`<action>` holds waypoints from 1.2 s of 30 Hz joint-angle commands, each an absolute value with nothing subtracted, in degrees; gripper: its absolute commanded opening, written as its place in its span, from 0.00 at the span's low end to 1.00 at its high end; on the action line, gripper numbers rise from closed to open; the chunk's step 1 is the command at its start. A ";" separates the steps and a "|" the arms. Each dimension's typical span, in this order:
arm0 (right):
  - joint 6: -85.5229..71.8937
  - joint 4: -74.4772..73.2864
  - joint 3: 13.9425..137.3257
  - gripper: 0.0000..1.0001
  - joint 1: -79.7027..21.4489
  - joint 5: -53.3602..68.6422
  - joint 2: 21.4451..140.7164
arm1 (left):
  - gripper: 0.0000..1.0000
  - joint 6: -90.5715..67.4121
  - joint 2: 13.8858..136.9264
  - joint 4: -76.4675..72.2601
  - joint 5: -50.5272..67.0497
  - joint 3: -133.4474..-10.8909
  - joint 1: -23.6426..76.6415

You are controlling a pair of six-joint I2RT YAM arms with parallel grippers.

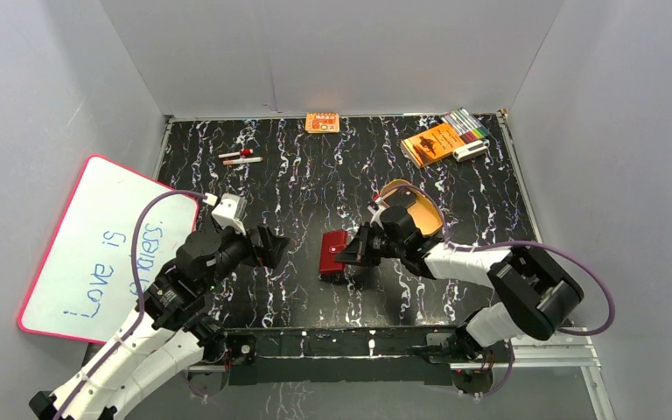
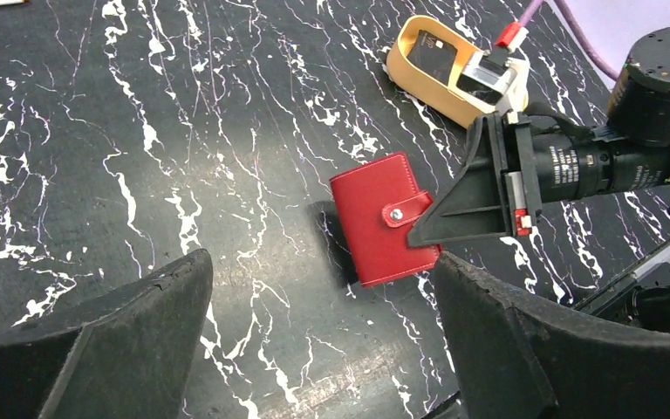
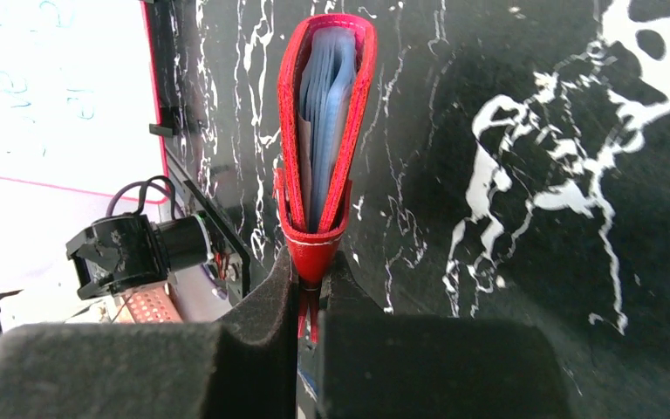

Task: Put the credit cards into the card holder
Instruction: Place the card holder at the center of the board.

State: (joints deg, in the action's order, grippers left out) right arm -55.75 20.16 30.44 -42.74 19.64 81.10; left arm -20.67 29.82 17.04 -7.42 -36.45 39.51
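Observation:
The card holder (image 1: 333,254), a small red snap wallet, is held up off the table's middle front. My right gripper (image 1: 356,252) is shut on its edge by the snap tab (image 2: 406,209). In the right wrist view the card holder (image 3: 324,131) shows edge on, slightly parted, with pale blue sleeves inside and its near edge pinched in the right gripper (image 3: 311,292). A dark credit card (image 2: 434,58) lies in the tan oval tray (image 2: 410,74) behind the right wrist. My left gripper (image 2: 323,336) is open just left of the card holder (image 2: 382,218), holding nothing.
The tan tray (image 1: 402,185) sits right of centre, partly under the right arm. At the back are an orange box (image 1: 322,122), an orange booklet (image 1: 431,143) with markers (image 1: 468,123), and two pens (image 1: 241,158). A whiteboard (image 1: 96,249) leans at the left.

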 commanded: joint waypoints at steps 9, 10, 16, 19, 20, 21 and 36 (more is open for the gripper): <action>-60.29 31.80 35.51 0.00 -43.68 20.98 90.67 | 0.93 -19.67 30.18 15.38 -6.66 -36.38 39.64; -59.95 31.56 35.79 0.00 -43.73 20.76 90.98 | 0.93 -19.68 30.22 15.46 -6.68 -36.39 39.64; -58.54 29.52 37.08 0.00 -43.57 18.77 93.10 | 0.93 -19.74 30.20 15.38 -6.75 -36.35 39.64; -58.45 29.63 36.95 0.00 -43.58 19.07 93.83 | 0.93 -19.77 29.96 15.47 -6.90 -36.30 39.64; -58.37 29.78 36.66 0.00 -43.54 19.05 93.86 | 0.93 -19.78 29.91 15.47 -6.86 -36.27 39.64; -58.44 29.79 36.41 0.00 -43.54 18.89 93.87 | 0.93 -19.78 29.89 15.47 -6.90 -36.25 39.64; -56.63 27.10 35.83 0.36 -42.73 18.91 93.37 | 0.93 -19.73 30.15 15.47 -7.12 -36.29 39.63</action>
